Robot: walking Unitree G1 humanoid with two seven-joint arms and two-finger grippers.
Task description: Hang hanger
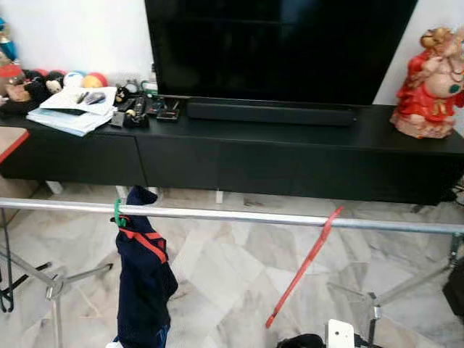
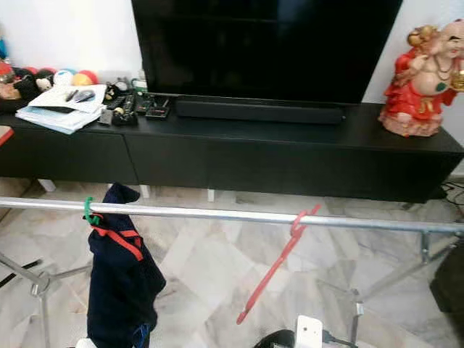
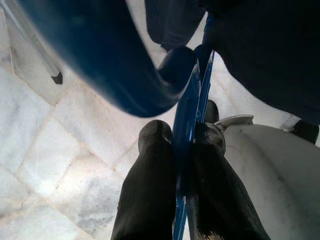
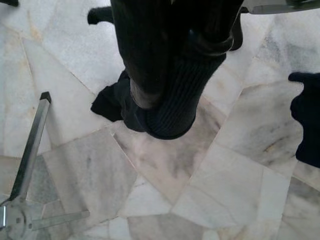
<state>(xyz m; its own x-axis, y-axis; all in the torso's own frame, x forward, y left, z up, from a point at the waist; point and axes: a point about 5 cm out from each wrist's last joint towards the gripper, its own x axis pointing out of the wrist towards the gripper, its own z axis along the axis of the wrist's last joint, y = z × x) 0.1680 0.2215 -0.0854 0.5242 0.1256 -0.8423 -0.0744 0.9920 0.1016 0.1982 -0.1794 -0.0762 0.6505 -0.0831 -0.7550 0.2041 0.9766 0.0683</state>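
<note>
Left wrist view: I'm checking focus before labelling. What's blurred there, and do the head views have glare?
Left wrist view: the blue hanger is soft close to the lens, the left gripper sharper. Left eye view: the wall is blown out white, the TV near-featureless black; rail is sharp.

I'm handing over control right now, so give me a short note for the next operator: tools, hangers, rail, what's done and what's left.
Left tool: shut on a blue hanger, low over the marble floor.
Right tool: fingers together, nothing visibly held, pointing at the floor.
Rail: a green hanger with dark clothing hangs near its left end; an empty red hanger hangs right of middle.
Done: two hangers hooked on.
Left: lift the blue hanger and hook it on a free stretch of rail.
</note>
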